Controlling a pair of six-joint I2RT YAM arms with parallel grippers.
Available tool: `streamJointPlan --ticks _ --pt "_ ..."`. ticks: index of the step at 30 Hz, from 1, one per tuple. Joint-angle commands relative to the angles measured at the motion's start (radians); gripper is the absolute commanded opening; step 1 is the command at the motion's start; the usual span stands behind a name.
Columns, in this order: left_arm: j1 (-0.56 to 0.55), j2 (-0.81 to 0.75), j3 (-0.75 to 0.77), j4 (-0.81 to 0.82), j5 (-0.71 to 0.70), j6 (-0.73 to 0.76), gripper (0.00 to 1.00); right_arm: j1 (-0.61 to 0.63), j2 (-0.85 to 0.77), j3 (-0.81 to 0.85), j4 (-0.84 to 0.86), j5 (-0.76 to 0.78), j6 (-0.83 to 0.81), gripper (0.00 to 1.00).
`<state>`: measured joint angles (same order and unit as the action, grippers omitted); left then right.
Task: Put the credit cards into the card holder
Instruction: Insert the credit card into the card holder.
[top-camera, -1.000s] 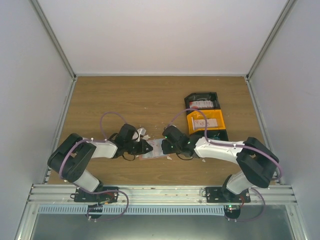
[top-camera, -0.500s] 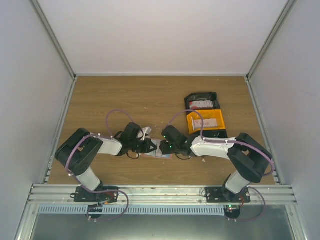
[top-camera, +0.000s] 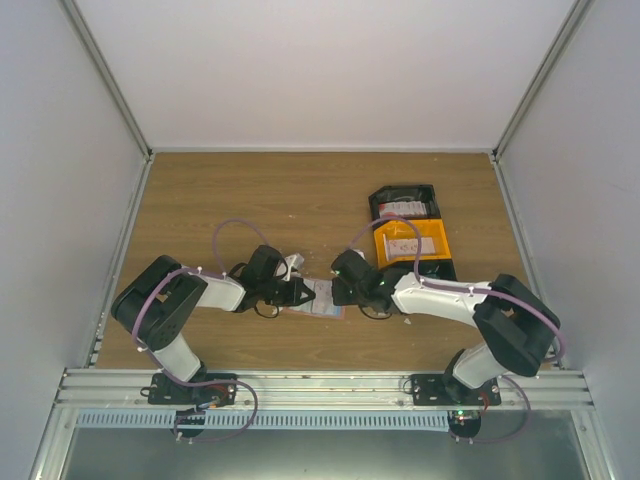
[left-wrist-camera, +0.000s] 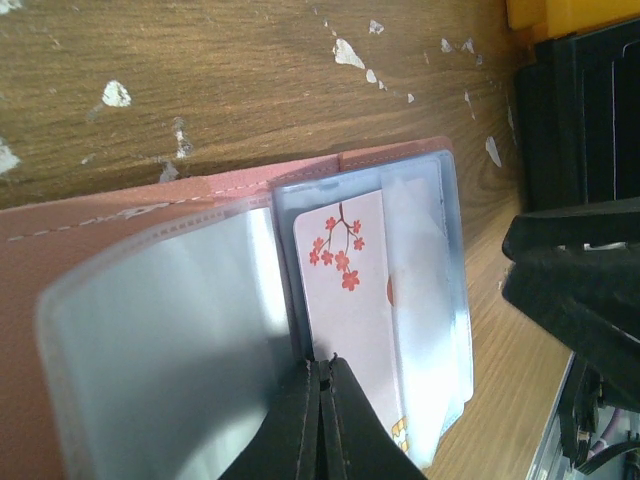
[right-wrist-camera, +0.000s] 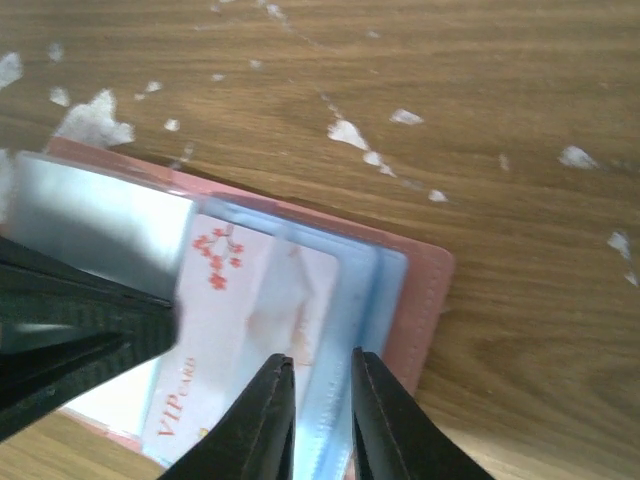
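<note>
Lying open on the wooden table (top-camera: 250, 190), the card holder (top-camera: 322, 298) sits in the middle, a bit toward the near edge, right between the two grippers. Its outside is salmon-brown and its see-through pockets look pale blue.

A white-pink credit card (left-wrist-camera: 345, 300) with red blossoms and the words VIP CARD is tucked in one of the pockets. One clear pocket leaf (left-wrist-camera: 160, 340) on the left side curls up off the holder.

The left gripper (left-wrist-camera: 320, 368) is squeezed tight, with no gap between its fingers. Its tips sit at the edge of the blossom card, where the curled leaf begins. I cannot tell if they pinch the leaf.

The right gripper (right-wrist-camera: 320, 360) has its fingers just a little apart. They hang over the right side of the pockets, and nothing is held between them.

To the right and farther away stand an orange bin (top-camera: 432, 240) and a black bin (top-camera: 385, 195), each with cards inside. Little white scraps (right-wrist-camera: 95, 120) lie on the table around the holder.
</note>
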<state>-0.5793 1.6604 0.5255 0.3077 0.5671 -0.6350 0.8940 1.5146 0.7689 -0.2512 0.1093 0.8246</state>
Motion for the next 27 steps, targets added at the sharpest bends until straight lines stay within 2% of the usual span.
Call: streamJointPlan --ticks 1,13,27 --pt "-0.017 0.041 -0.008 -0.058 -0.049 0.021 0.02 -0.019 0.001 -0.034 -0.061 0.039 0.036 0.13" --pt "-0.022 0.047 -0.010 -0.044 -0.028 0.019 0.02 -0.029 0.076 -0.063 -0.024 -0.051 0.000 0.01" --pt "-0.037 0.068 0.001 -0.003 0.048 0.031 0.01 -0.028 0.121 -0.050 0.019 -0.091 -0.027 0.00"
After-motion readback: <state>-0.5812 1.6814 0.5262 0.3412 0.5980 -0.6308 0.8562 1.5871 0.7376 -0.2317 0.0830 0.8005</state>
